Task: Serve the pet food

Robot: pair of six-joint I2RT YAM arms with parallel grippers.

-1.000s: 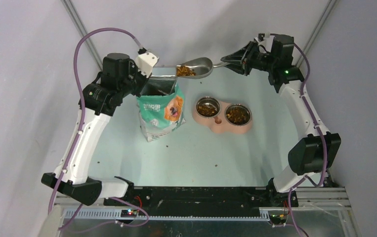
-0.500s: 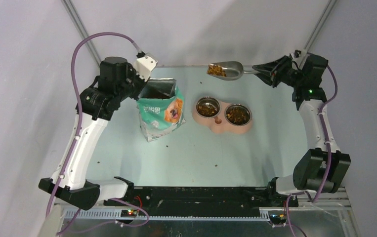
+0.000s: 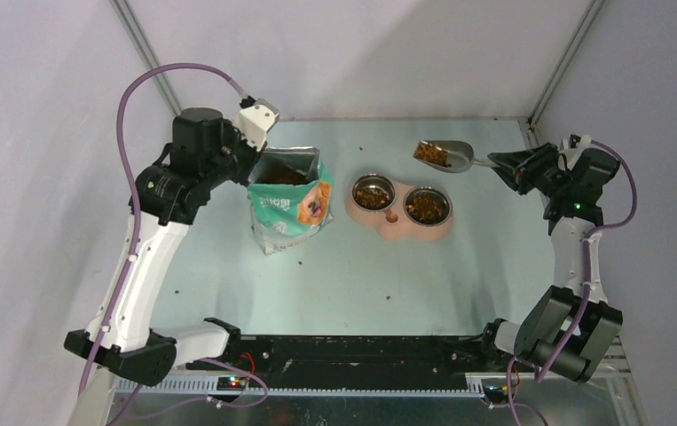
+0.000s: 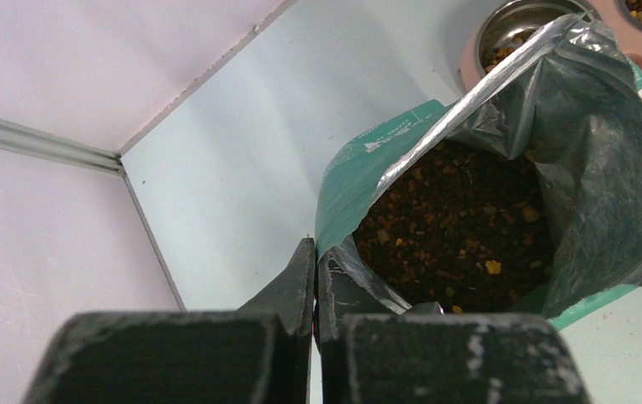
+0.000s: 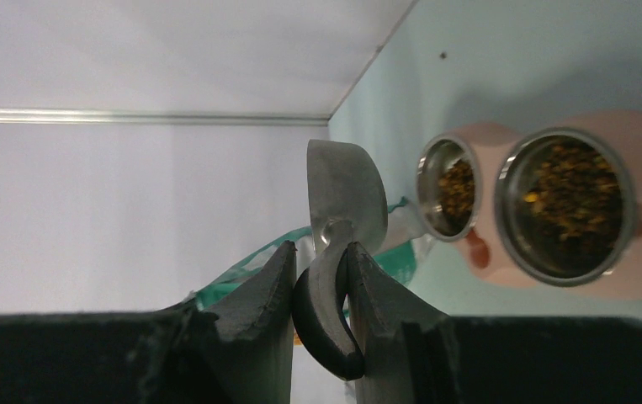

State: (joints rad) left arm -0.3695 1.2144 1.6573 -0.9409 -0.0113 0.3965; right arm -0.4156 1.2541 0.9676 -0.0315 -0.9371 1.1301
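The pet food is brown kibble: a heap rides in the grey metal scoop (image 3: pixel 445 156), more fills the open teal bag (image 3: pixel 288 209) and both steel bowls (image 3: pixel 373 193) of the pink feeder (image 3: pixel 397 228). My right gripper (image 3: pixel 505 165) is shut on the scoop's dark handle (image 5: pixel 327 295), holding the scoop in the air behind the right bowl (image 5: pixel 566 206). My left gripper (image 4: pixel 315 252) is shut on the bag's (image 4: pixel 368 160) rim at its back left corner, keeping the mouth open over the kibble (image 4: pixel 460 227) inside.
A few stray pellets lie on the pale green table, in front of the bag (image 3: pixel 301 263) and nearer the arm bases (image 3: pixel 387 297). Grey walls close in the back and both sides. The black rail with the arm bases (image 3: pixel 352 351) runs along the near edge.
My right arm has swung right and down, carrying the loaded scoop from above the bag to behind the right bowl. The left gripper still holds the bag rim.
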